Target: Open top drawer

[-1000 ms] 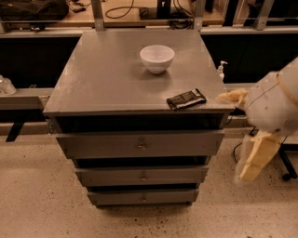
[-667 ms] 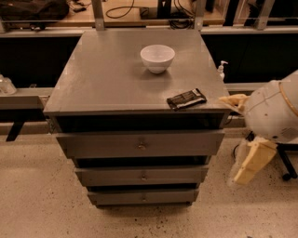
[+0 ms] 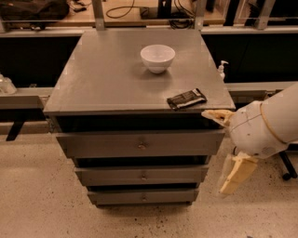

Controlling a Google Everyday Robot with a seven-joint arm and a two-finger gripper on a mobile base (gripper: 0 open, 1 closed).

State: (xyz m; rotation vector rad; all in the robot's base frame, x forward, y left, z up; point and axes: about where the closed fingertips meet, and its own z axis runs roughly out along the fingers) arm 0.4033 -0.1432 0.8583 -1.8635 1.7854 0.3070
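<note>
The top drawer (image 3: 102,144) sits closed just under the grey cabinet top (image 3: 107,83). The gripper (image 3: 215,151) hangs by the cabinet's right front corner, jaws spread wide, holding nothing, with one finger near a dark wrapped bar (image 3: 186,98). A white bowl (image 3: 158,57) stands further back.

Single cam, set high and in front of the matte grey three-drawer cabinet (image 3: 102,79), tilted down. It takes in the whole top plus all drawer fronts head-on, w/ the wide grey top drawer (image 3: 102,144) approx. mid-frame. Mid-range: pale speckled floor (image 3: 37,200) along the bottom, wooden bench w/ cables (image 3: 130,14) at the top edge. White robot arm (image 3: 270,125) enters at right, nearest the lens; its cream two-finger gripper (image 3: 214,152) sits just beside the cabinet's front right corner, fingers spread apart.
</note>
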